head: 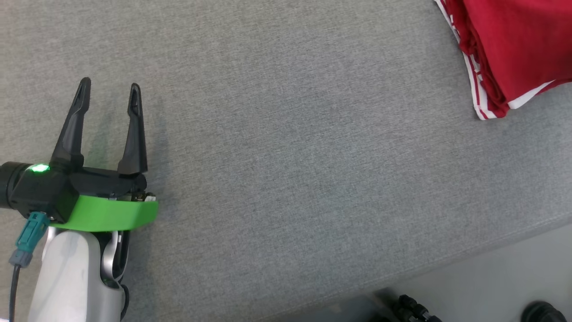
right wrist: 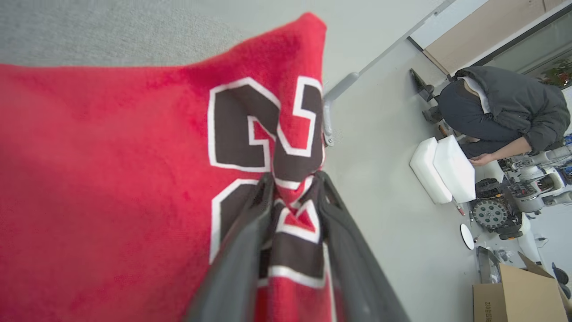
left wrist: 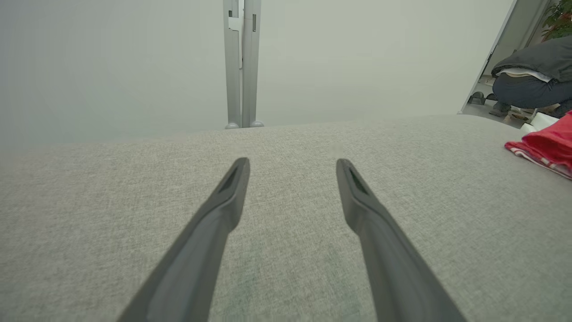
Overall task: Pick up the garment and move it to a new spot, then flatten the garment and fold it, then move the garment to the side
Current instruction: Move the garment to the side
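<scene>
Two arms are out over the grey padded surface [head: 313, 134], and each camera tells a different part of it. From the head view, the left gripper [head: 110, 83] sits at the lower left. Its two dark fingers are spread apart with nothing between them, poised over bare grey cloth. The red garment [head: 514, 44] lies bunched at the top right corner of that view, well apart from the left gripper, with white striped trim along its edge.

The left wrist view adds the room beyond. A metal post [left wrist: 241, 67] stands against a pale wall straight ahead. The garment is a low red heap at the far right edge, and behind it a person [left wrist: 536, 76] in dark clothes crouches.

The right wrist view brings the grip up close. The right gripper [right wrist: 296, 176] is opening on a fold of the garment, with red fabric bearing big black, white-edged numerals gathered between its fingers. Off to the side, on the pale floor, the person bends over white foam blocks [right wrist: 442, 170], with a cardboard box [right wrist: 518, 295] in the corner.
</scene>
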